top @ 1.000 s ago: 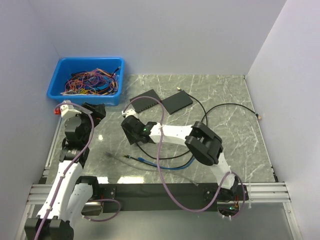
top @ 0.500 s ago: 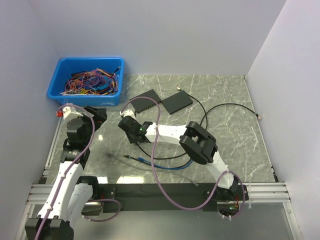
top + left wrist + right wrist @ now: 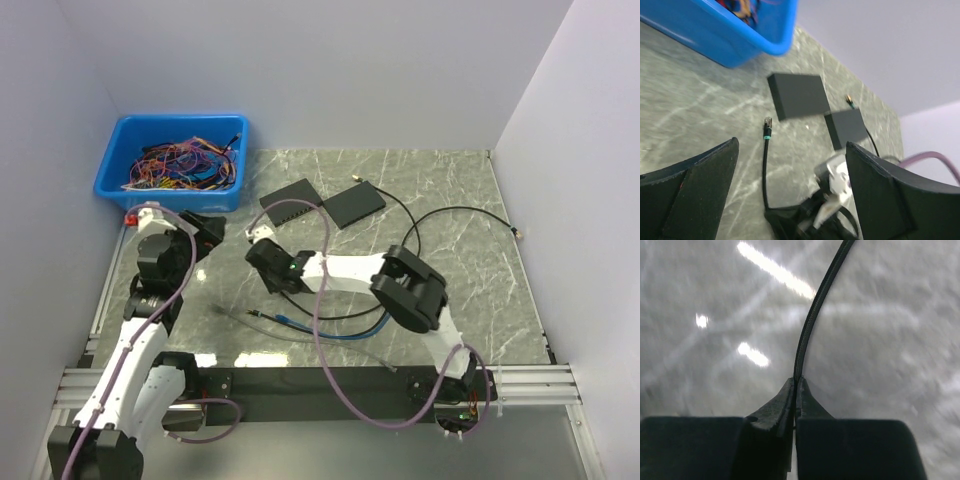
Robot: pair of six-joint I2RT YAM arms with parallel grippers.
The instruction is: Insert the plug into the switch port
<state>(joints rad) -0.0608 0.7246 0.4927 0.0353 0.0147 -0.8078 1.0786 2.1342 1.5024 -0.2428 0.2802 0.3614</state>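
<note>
R end effector point(image 3: 795, 384) pinching thin blk cable point(image 3: 812, 320) | marble tbl point(image 3: 890, 340) (glossy)

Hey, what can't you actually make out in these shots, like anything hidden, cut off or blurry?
- Ports on the switch: the left wrist view shows only its top face, and from overhead they are too small.
- The plug: outside the right wrist view, past the top edge. Only the cable pinched in the right gripper shows there.
- Its latch side: too small and blurred in the left wrist view.

The right gripper point(image 3: 795, 385) has closed on the cable point(image 3: 812, 315); the left gripper point(image 3: 791, 147) edged right.
</note>
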